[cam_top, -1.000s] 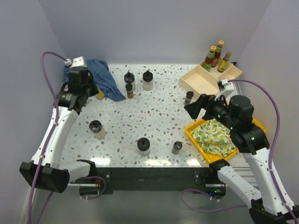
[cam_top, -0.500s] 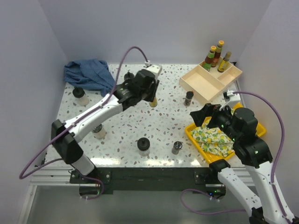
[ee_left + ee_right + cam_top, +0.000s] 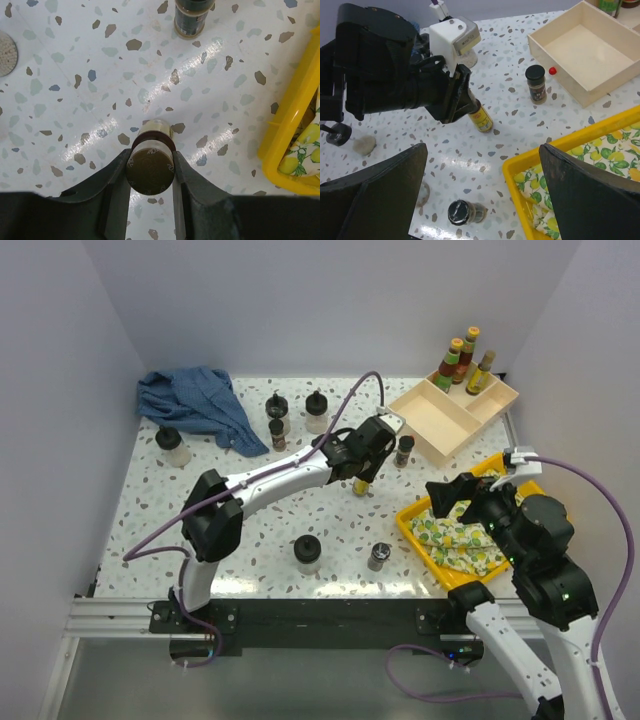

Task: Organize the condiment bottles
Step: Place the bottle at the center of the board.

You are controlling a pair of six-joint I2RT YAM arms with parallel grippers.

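1. Left wrist view: the left fingers (image 3: 114,192) are clamped on a slim sauce bottle (image 3: 150,167), one on each side of its cap.
2. That bottle is tilted, right of the table's (image 3: 250,490) centre, near a dark shaker (image 3: 404,450) that stands beside the beige tray (image 3: 440,415).
3. The right fingers (image 3: 590,190) stand wide apart above the yellow tray (image 3: 570,136) at the right edge.
4. Another three sauce bottles (image 3: 455,362) stand in the beige tray's far compartments, at the far right corner.

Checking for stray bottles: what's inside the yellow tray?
Only a crumpled lemon-print cloth shows in the yellow tray. Anything under the cloth is covered, and the right arm hides the tray's right part.
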